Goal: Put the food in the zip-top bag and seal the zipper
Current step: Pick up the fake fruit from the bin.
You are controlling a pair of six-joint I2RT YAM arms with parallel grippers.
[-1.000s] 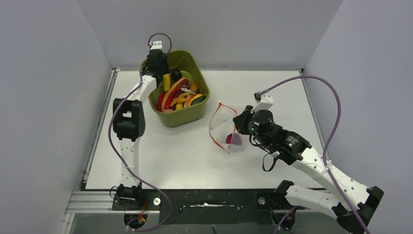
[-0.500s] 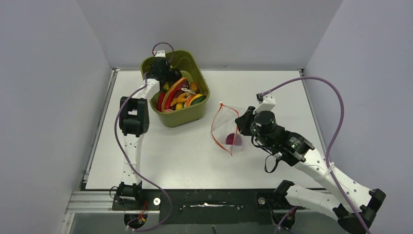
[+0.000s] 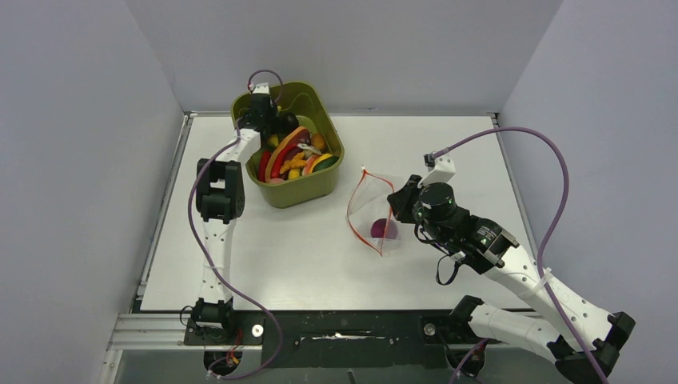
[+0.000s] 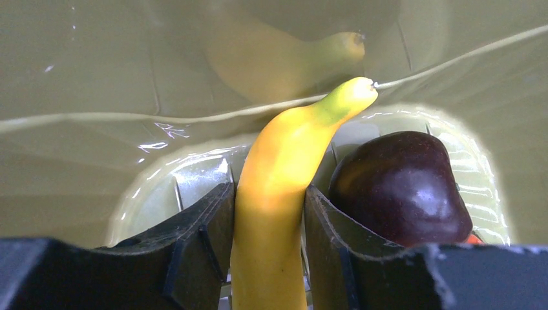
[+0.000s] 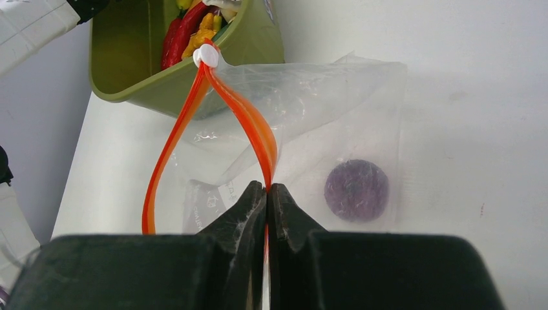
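Observation:
My left gripper [image 3: 268, 132] [image 4: 268, 223] is down inside the olive-green bin [image 3: 308, 192] and is shut on a yellow banana [image 4: 284, 174], with a dark round piece [image 4: 404, 187] beside its right finger. More food [image 3: 292, 158] fills the bin. My right gripper [image 3: 393, 210] [image 5: 267, 194] is shut on the red-orange zipper [image 5: 255, 132] of the clear zip-top bag [image 3: 372, 212] [image 5: 336, 110] and holds its mouth open. A purple round piece [image 3: 380, 230] [image 5: 357, 190] lies inside the bag.
The bin stands at the back left of the white table [image 3: 264, 248], its corner [image 5: 155, 84] close behind the bag's mouth. A white slider tab [image 5: 208, 55] sits at the zipper's far end. Grey walls enclose the table.
My left gripper has dropped from above the bin's back rim down into the bin. My right gripper and the bag have shifted slightly.

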